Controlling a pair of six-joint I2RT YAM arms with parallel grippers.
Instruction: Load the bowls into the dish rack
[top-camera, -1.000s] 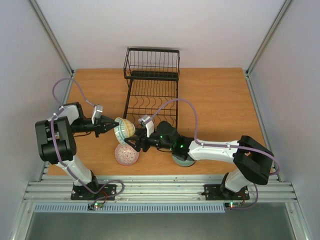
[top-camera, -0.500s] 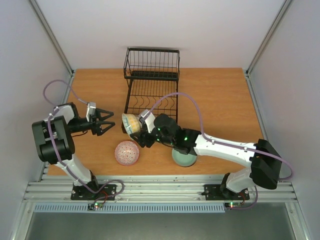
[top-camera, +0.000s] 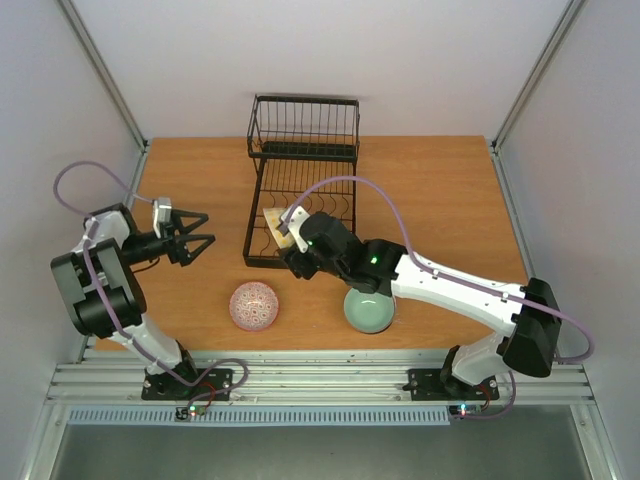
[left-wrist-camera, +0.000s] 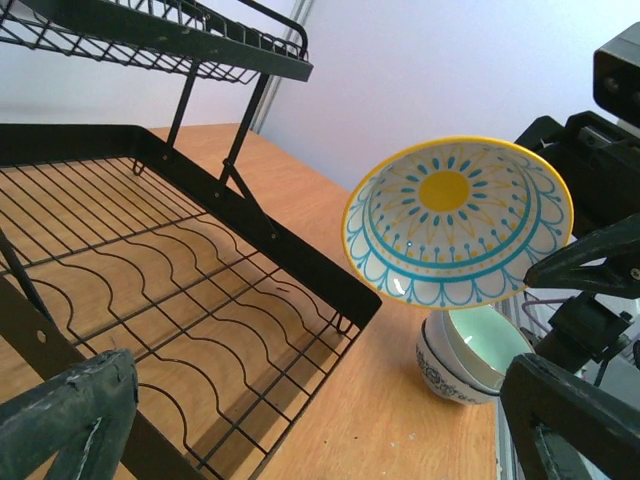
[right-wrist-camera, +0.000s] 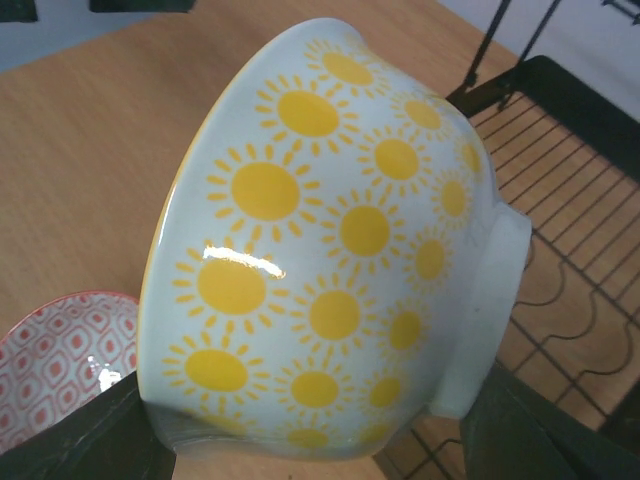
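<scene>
Now the sun-print bowl (left-wrist-camera: 455, 225), white outside with yellow suns and a yellow-and-teal rosette inside, is held in the air above the near left corner of the dish rack (top-camera: 303, 152). Across from its base stretches the right arm (top-camera: 440, 285); the right jaws are clenched on the bowl's rim. At the left side of the bench (top-camera: 450, 190), the left arm (top-camera: 110, 260) sits folded, the left jaws released and spread wide.
</scene>
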